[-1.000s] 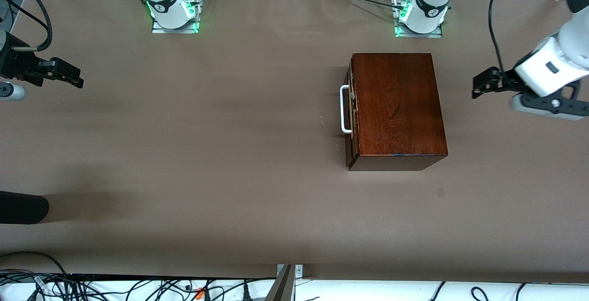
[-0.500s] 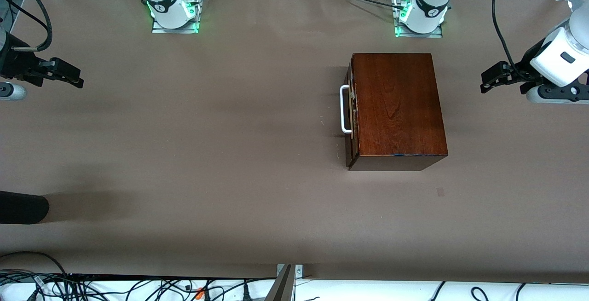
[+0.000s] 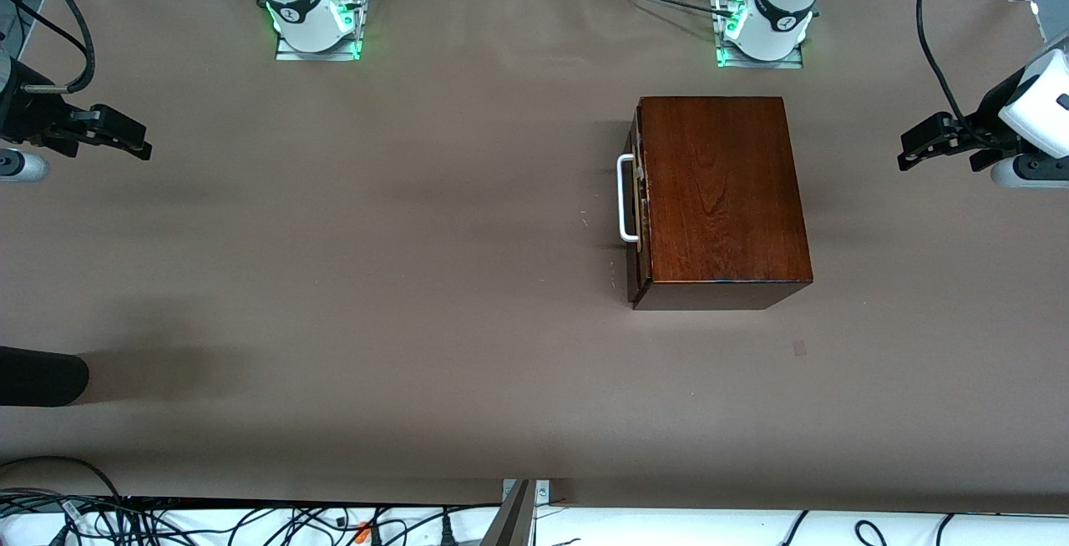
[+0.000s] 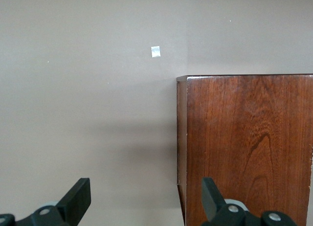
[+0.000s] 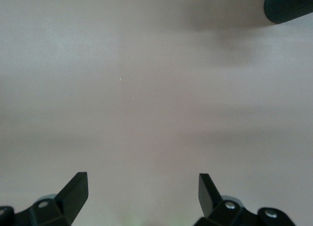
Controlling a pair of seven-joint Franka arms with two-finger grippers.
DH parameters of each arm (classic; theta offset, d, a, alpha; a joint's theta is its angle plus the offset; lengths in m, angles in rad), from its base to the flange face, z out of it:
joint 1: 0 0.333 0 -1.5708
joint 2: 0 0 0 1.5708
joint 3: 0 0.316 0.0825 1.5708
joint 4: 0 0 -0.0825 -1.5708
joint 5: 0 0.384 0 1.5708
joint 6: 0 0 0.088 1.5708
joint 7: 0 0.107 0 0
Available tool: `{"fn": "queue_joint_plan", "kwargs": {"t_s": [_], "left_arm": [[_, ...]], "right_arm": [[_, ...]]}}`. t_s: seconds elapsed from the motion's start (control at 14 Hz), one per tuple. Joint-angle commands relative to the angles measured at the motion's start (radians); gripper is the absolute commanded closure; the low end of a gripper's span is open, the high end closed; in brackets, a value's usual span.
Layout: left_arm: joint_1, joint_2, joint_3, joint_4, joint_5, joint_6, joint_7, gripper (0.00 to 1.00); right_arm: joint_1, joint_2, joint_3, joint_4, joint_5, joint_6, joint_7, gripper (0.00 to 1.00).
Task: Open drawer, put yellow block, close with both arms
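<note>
- The right gripper (image 3: 142,145) hung over the table (image 3: 417,279) at the right arm's end, its claw spread wide with nothing in it. This arm waited.
- A dark rounded object (image 3: 42,375) lay at that same end, nearer the front camera. I could not tell what it was.
- The yellow block was nowhere to be seen in any view.
- The drawer (image 3: 636,266) sat shut, or all but shut, in the box (image 3: 718,195), toward the left arm's end of the table. Its front faced the right arm's end.
- The handle (image 3: 623,198) stood off the drawer front. It looked a stiff, smooth, thin bar, and the middle of its long run seemed the place to pinch it.
- The box looked solid but glossy, and I judged it might slide on the table under a pull. A hold on its top or back would steady it.
- A small pale patch (image 3: 799,349) marked the table nearer the front camera than the box.
- The left gripper (image 3: 910,148) hung over the table at the left arm's end, clear of the box, its claw wide and empty.
</note>
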Motion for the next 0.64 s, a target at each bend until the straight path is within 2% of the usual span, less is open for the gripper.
{"fn": "queue_joint_plan", "kwargs": {"t_s": [0.0, 0.57], "left_arm": [[-0.013, -0.019, 0.008, -0.018, 0.003, 0.004, 0.011, 0.00], [-0.013, 0.010, 0.000, 0.025, 0.003, -0.042, 0.010, 0.00]], "right_arm": [[-0.006, -0.016, 0.003, -0.013, 0.012, 0.007, 0.004, 0.00], [-0.005, -0.016, 0.003, -0.013, 0.012, 0.005, -0.002, 0.00]]}}
